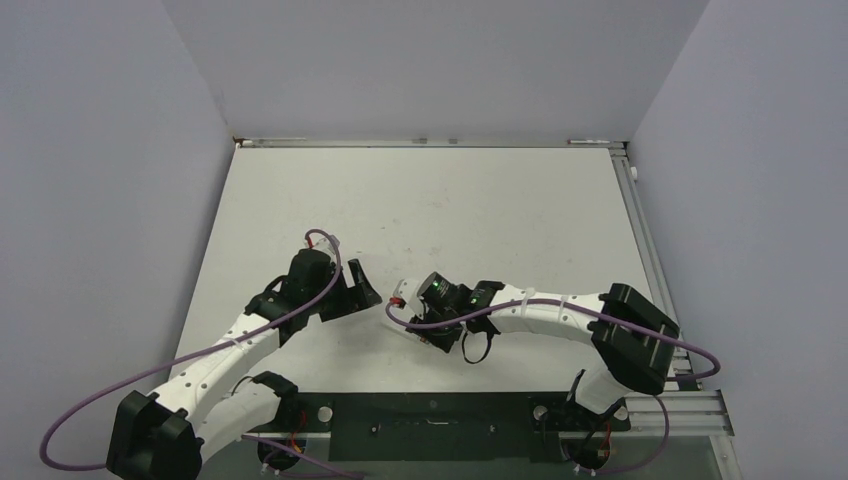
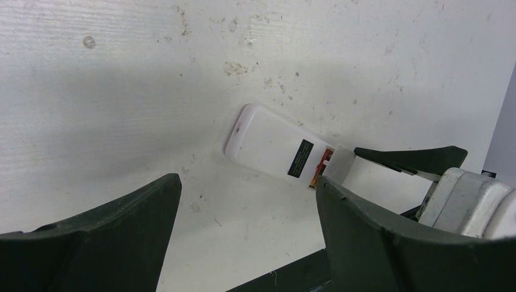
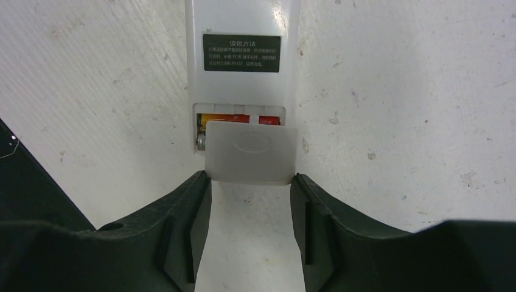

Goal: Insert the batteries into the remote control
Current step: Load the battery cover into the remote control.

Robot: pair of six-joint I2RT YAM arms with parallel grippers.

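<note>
The remote control (image 3: 243, 85) lies plain white face down on the table, with a dark label on its back. At its near end the compartment stands partly uncovered, and the red batteries (image 3: 234, 118) show inside it. My right gripper (image 3: 250, 177) is shut on a small flat white cover piece (image 3: 251, 152), held by its side edges half over that compartment. In the left wrist view the remote control (image 2: 268, 143) lies ahead and to the right, with the batteries (image 2: 322, 161) showing red at its end. My left gripper (image 2: 247, 179) is open and holds nothing. It stays just short of the remote.
The two grippers, left (image 1: 365, 285) and right (image 1: 402, 300), face each other closely at the table's near middle. A finger of the right gripper (image 2: 420, 159) reaches into the left wrist view. The table's near edge with a black strip (image 1: 430, 425) lies under the arms.
</note>
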